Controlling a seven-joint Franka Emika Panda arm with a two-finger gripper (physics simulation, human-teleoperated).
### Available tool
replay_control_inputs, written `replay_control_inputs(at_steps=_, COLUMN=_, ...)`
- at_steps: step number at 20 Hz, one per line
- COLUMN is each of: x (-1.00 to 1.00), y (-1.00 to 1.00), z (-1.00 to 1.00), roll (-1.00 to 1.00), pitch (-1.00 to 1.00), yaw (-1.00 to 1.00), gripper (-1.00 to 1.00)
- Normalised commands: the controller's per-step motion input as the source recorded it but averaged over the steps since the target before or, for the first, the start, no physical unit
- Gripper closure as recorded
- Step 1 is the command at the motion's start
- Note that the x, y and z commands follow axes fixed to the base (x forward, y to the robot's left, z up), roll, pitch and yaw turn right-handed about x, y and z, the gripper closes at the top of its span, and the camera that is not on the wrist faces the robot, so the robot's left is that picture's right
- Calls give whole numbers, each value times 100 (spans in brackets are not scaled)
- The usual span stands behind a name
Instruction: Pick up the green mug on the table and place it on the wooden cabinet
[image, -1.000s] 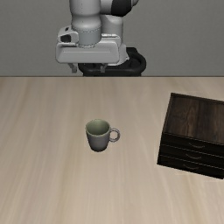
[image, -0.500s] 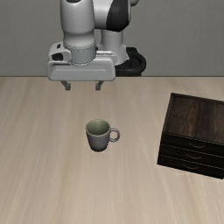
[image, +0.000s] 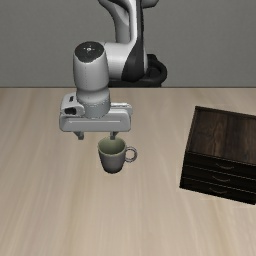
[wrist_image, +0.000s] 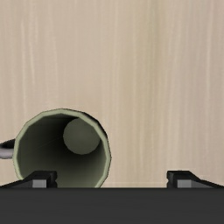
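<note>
The green mug (image: 114, 156) stands upright on the wooden table (image: 50, 190), handle toward the exterior view's right. My gripper (image: 97, 136) hovers open just above the mug and a little toward the exterior view's left, one fingertip over the rim. In the wrist view I look straight down into the mug (wrist_image: 61, 150), which lies beneath one fingertip (wrist_image: 42, 180) rather than midway between them; the gripper (wrist_image: 112, 180) holds nothing. The dark wooden cabinet (image: 222, 152) stands at the exterior view's right, a mug's width or more from the handle.
The cabinet has a flat top (image: 225, 131) and stacked drawer fronts facing forward. Bare tabletop (wrist_image: 157, 70) lies around the mug. A grey wall runs behind the table's far edge.
My hand has come down and forward from high near the table's far edge to just above the mug. The mug and cabinet have stayed put.
</note>
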Motion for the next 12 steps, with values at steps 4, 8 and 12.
replay_control_inputs(at_steps=4, x=0, y=0, z=-100, roll=0, pitch=0, yaw=0, gripper=-100)
replay_control_inputs(at_steps=8, x=0, y=0, z=-50, roll=0, pitch=0, yaw=0, gripper=100)
replay_control_inputs(at_steps=12, x=0, y=0, z=0, roll=0, pitch=0, yaw=0, gripper=100)
